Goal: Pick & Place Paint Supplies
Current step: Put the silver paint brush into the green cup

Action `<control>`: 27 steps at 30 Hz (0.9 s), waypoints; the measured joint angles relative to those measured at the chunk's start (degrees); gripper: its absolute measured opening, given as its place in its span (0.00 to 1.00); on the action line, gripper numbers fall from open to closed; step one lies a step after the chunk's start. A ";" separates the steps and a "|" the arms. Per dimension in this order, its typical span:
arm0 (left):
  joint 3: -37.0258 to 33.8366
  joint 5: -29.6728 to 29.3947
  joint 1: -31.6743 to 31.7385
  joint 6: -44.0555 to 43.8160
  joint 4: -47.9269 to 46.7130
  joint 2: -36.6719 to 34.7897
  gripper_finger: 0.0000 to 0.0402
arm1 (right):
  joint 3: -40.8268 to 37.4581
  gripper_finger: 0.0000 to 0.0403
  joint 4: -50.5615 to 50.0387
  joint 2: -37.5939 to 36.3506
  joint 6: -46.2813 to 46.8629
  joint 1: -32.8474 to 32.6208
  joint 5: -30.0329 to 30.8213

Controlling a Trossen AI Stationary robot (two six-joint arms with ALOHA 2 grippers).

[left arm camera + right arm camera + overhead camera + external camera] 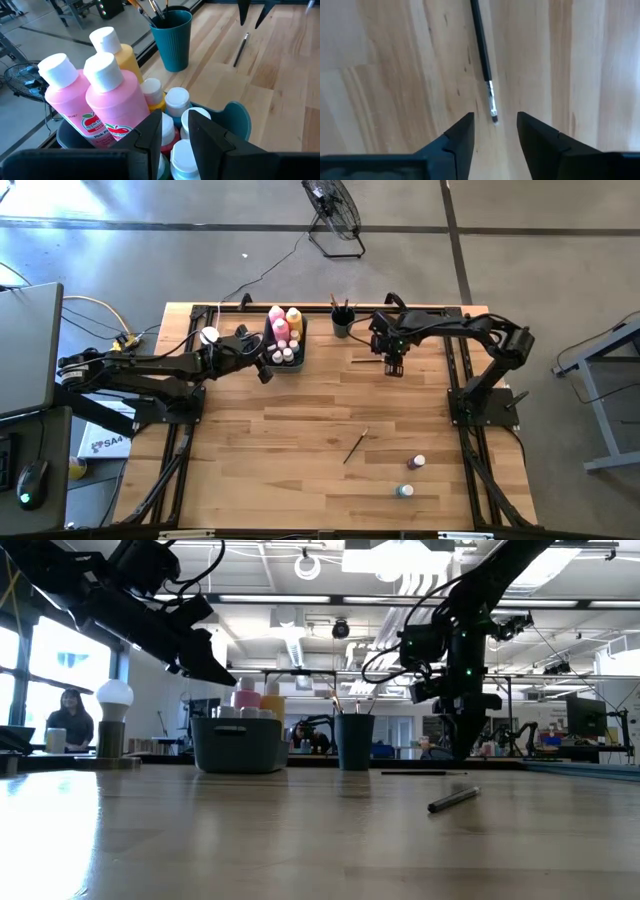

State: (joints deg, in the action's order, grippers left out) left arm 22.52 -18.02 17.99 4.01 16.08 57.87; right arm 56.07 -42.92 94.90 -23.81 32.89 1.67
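Note:
A dark bin at the table's far side holds pink bottles, a yellow bottle and small white-capped paint bottles. My left gripper hovers just above them, slightly open, with nothing between its fingers. A teal cup beside the bin holds brushes. Right of the cup, a thin dark paintbrush lies flat on the table. My right gripper points down, open, over its bristle end. Another brush and two small bottles lie nearer the front edge.
A white knob on a tan base stands left of the bin, beside my left arm. A person sits in the room beyond the table's left side. Bare wood lies between the far-side things and the loose brush.

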 joint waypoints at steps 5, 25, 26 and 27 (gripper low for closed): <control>0.02 0.01 0.00 -0.04 0.00 0.00 0.22 | 0.00 0.35 0.37 0.04 0.00 0.63 -1.18; 0.00 0.13 0.00 -1.14 -0.02 0.00 0.22 | -3.76 0.31 6.42 0.08 -1.90 5.23 -6.76; 0.00 0.12 -0.02 -1.14 -0.04 0.00 0.22 | -3.76 0.31 6.35 0.08 -1.92 5.37 -6.49; 0.00 0.13 0.00 -1.14 -0.06 0.00 0.22 | -3.76 0.31 6.32 0.08 -1.92 5.50 -6.26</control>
State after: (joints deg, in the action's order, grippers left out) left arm 22.52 -17.89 18.00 2.87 16.01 57.87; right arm 52.31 -36.59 94.98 -25.74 38.39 -4.58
